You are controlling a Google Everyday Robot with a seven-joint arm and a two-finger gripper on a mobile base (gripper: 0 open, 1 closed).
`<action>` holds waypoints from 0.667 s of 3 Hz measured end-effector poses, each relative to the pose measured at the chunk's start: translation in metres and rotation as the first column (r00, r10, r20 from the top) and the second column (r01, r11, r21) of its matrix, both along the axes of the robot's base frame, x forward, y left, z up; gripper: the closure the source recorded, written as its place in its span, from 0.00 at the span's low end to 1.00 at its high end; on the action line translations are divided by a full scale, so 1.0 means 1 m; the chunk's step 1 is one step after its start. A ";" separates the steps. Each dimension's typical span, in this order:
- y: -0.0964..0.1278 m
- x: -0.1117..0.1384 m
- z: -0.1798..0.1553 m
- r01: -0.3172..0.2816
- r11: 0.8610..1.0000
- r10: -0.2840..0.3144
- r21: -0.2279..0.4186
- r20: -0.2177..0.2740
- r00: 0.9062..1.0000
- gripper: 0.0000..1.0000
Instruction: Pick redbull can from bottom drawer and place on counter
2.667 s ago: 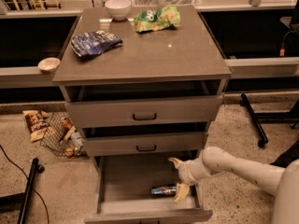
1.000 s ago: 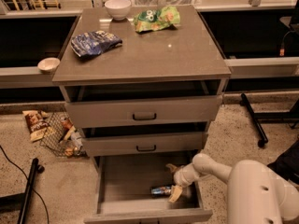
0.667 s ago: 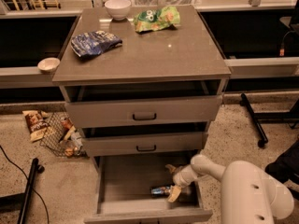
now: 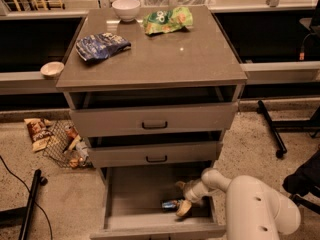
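The bottom drawer (image 4: pixel 135 196) stands open. The redbull can (image 4: pixel 171 203) lies on its side on the drawer floor toward 4 o'clock, near the front wall. The gripper (image 4: pixel 182 197) is down inside the drawer at the can's right end with its jaws spread. One tip is beyond the can and the other just beside its end; I cannot tell whether it touches. On the tabletop (image 4: pixel 165 54), a white bowl (image 4: pixel 126 8) sits at 11 o'clock, a green snack bag (image 4: pixel 167 20) at 1 o'clock, and a dark blue snack bag (image 4: pixel 101 45) at 9 o'clock.
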State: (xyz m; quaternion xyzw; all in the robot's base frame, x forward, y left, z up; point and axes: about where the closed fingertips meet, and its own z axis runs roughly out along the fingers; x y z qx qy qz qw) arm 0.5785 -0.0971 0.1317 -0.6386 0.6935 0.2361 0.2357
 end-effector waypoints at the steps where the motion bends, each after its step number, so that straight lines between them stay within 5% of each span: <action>1: 0.001 -0.002 -0.012 0.001 1.000 -0.001 0.004 -0.005 1.000 0.39; 2: 0.002 -0.006 -0.010 0.001 1.000 -0.001 0.020 0.014 1.000 0.62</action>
